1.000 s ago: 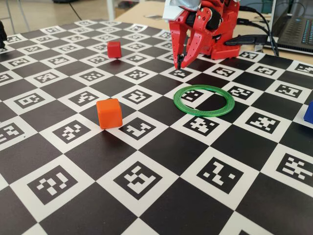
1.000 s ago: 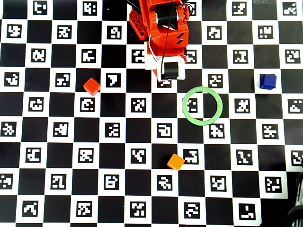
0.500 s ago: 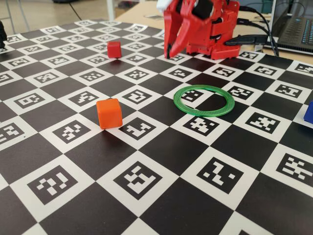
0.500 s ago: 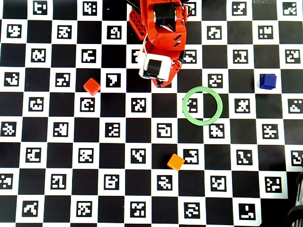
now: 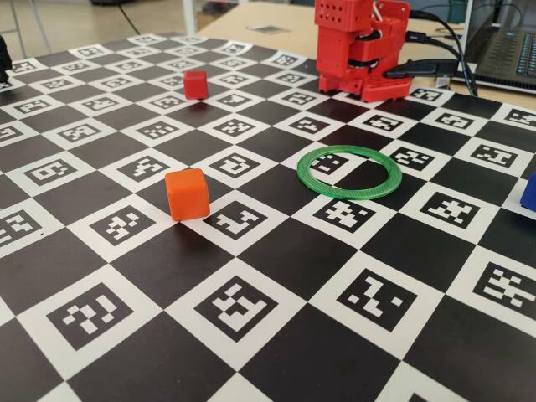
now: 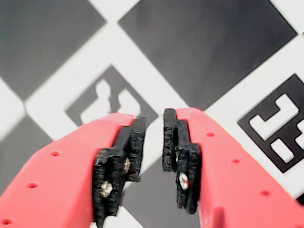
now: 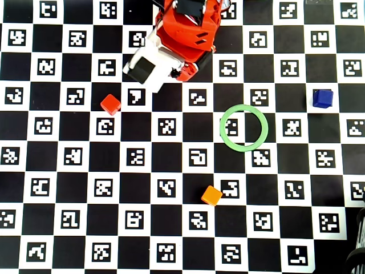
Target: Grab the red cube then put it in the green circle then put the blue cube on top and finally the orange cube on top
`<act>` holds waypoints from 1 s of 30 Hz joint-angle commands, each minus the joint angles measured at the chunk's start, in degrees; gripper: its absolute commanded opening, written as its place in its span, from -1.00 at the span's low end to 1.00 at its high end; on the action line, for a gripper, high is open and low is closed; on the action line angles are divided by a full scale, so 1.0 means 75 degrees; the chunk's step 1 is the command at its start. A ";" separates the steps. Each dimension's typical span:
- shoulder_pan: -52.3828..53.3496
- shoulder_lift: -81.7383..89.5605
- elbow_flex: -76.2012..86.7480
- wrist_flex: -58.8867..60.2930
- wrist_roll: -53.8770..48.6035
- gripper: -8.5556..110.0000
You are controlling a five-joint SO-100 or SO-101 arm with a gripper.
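The red cube sits on the board left of the arm, and it shows far back in the fixed view. Mid-board lies the green circle, with nothing inside it. The blue cube rests at the far right, cut by the frame edge in the fixed view. Nearer the front stands the orange cube. My gripper hangs over the marker board with a narrow gap between its black pads and nothing in it. In the overhead view the white wrist block hides the jaws, up and right of the red cube.
The red arm base stands at the board's back edge. Behind it are a laptop and black cables. The checkered marker board covers the table.
The arm has swung left in the overhead view, toward the red cube's side, and its gripper has risen out of the fixed view. No cube or ring has moved.
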 commanded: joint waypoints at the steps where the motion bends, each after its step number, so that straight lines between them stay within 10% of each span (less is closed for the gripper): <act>1: 0.0926 -0.0387 -0.0973 0.0680 0.0211 -0.70; 11: 0.2883 -0.1512 -0.0656 -0.0234 0.0129 -0.28; 30: 0.3984 -0.3680 0.0457 -0.2438 -0.0352 -0.19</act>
